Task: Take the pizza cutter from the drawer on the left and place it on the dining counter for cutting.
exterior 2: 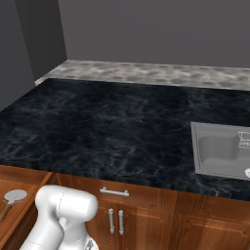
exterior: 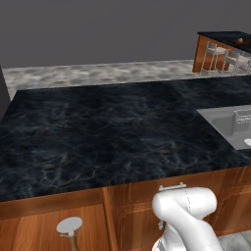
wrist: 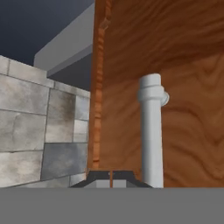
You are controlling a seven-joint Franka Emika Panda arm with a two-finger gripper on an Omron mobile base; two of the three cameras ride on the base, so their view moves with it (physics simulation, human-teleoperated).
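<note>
Fingertips of my end effector (wrist: 112,176) are sitting pressed together at the bottom of the hand view, clenched on nothing. Just beside them, to the right in that view, a silver bar handle (wrist: 151,131) is standing against a reddish-brown wooden front (wrist: 175,65), and I cannot tell whether my tips are touching it. To their left in the hand view a grey stone-block surface (wrist: 39,127) is showing.

From the base cameras I am seeing the pizza cutter (exterior: 69,227) lying in the open drawer (exterior: 34,230) at the left, its round grey wheel toward the black marble worktop (exterior: 108,132) and its brown handle pointing toward me. My arm is bending down low in front of the cabinets. The grey sink (exterior 2: 219,151) is sitting in the worktop off to the right. The dining counter (exterior: 228,39) with its pale chairs (exterior: 215,56) is standing far away, well apart from the cutter.
</note>
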